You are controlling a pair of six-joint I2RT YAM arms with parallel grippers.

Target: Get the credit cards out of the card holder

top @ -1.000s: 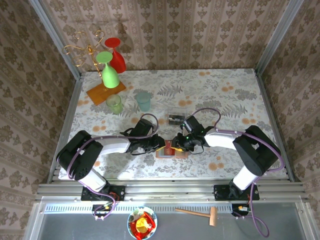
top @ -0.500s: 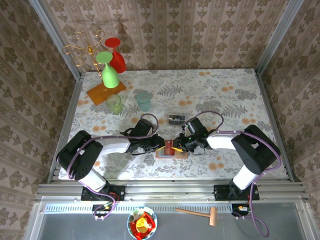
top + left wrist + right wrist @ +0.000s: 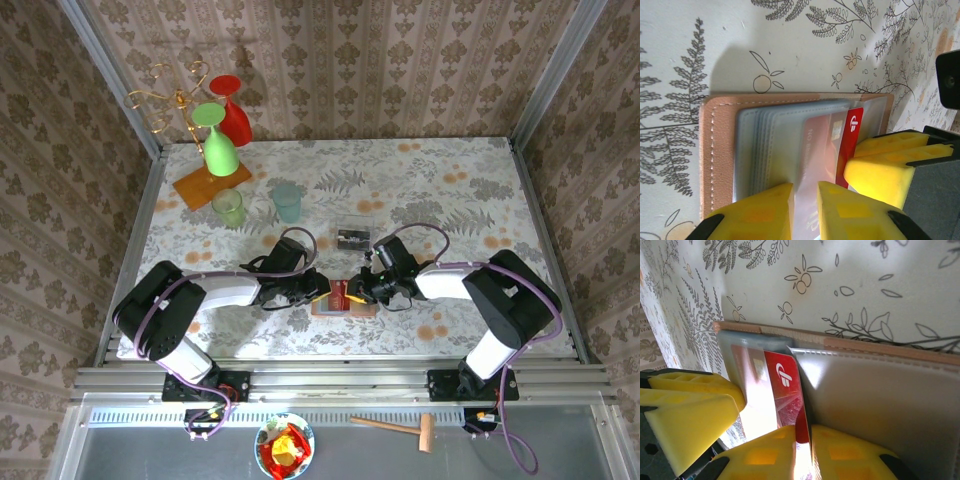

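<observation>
Currently the small salmon-tan leather-like bifold card holder [image 3: 343, 304] lies open and flat on the floral-print table [image 3: 450, 190], near the middle of the front edge, between my two arms. Through the left wrist camera I see its grey-blue translucent pockets fanned over the stitched tan cover. A thin red plastic card with a white logo [image 3: 854, 125] pokes out of one pocket.

My right gripper [image 3: 804, 432] has its yellow fingers on either side of the edge of that red card (the gap between the pads is still wider than the card's thickness). My left gripper [image 3: 804, 191] is pinched onto a clear pocket leaf of the card holder, one finger on each side of it. From overhead the two grippers meet nose to nose over the holder, very close together.

Just behind the holder sits a small clear plastic tray [image 3: 352, 237] with something dark in it. Further back on the left stand a pale green tumbler [image 3: 229, 207] and a teal tumbler [image 3: 288, 201]. Towards the far left corner is a gold wire glass rack on a flat orange base [image 3: 210, 184], with a green stemmed glass [image 3: 218, 142] and a red stemmed glass [image 3: 232, 110] upside down on it. In front of the table lie a wooden mallet [image 3: 395, 427] and a bowl of colourful bits [image 3: 284, 447].
</observation>
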